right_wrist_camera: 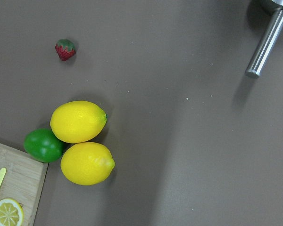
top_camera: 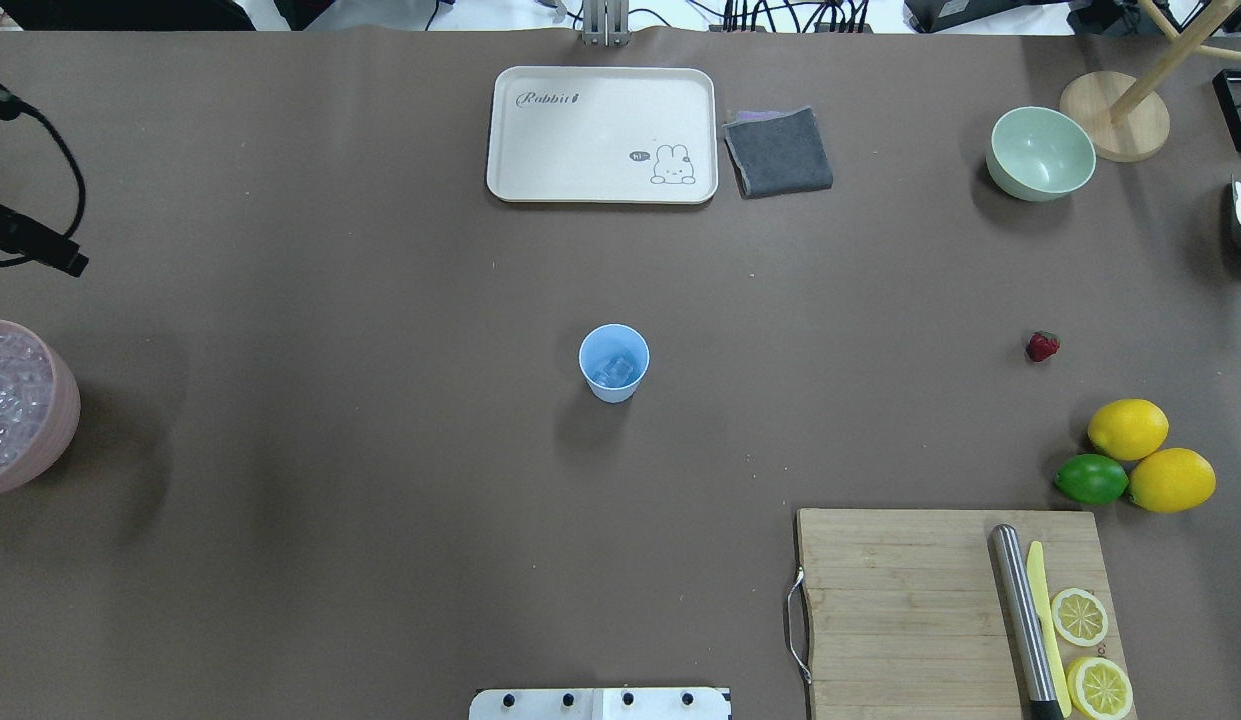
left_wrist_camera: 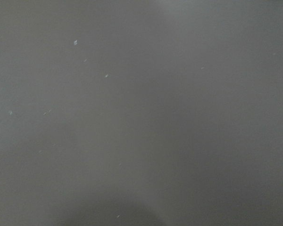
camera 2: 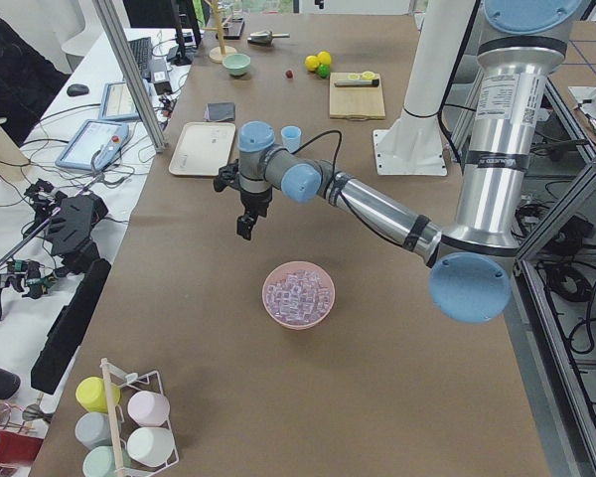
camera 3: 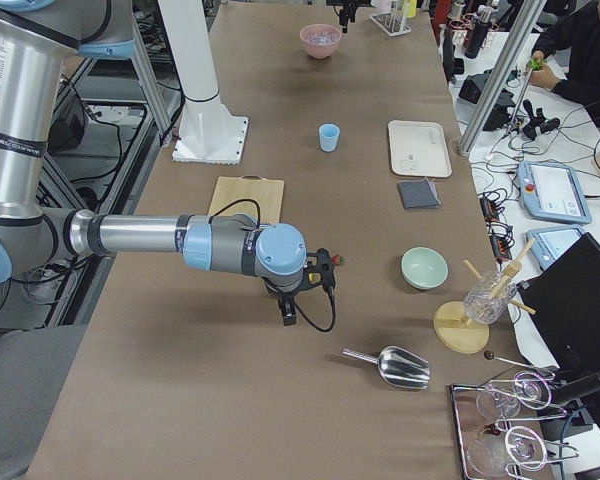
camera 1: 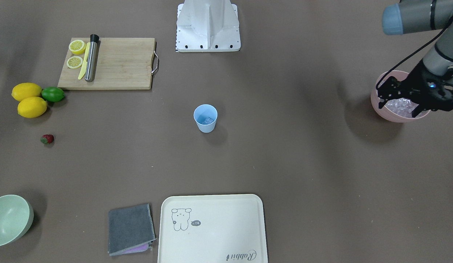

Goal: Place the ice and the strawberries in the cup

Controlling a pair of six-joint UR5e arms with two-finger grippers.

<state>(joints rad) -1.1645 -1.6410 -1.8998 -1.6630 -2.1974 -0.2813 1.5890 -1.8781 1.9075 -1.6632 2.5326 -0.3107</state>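
Blue plastic, the cup (camera 1: 205, 127) stands upright near the middle of the table (top_camera: 330, 300), with a few cubes of ice (top_camera: 617, 372) at its bottom; many more cubes fill the pink bowl (camera 2: 298, 320) at my left end of the table. My left tool (camera 1: 400, 109) hangs in the air near that bowl, on the side toward the cup, its jaws spread. The strawberry (camera 1: 47, 138) lies on the bare table toward my right end, well apart from the cup; two lemons (right_wrist_camera: 78, 121) and a lime (right_wrist_camera: 43, 145) sit close together near it, beside a wooden board (camera 1: 120, 62). My right tool (camera 3: 323, 270) is raised over that end of the table; it is wide open.
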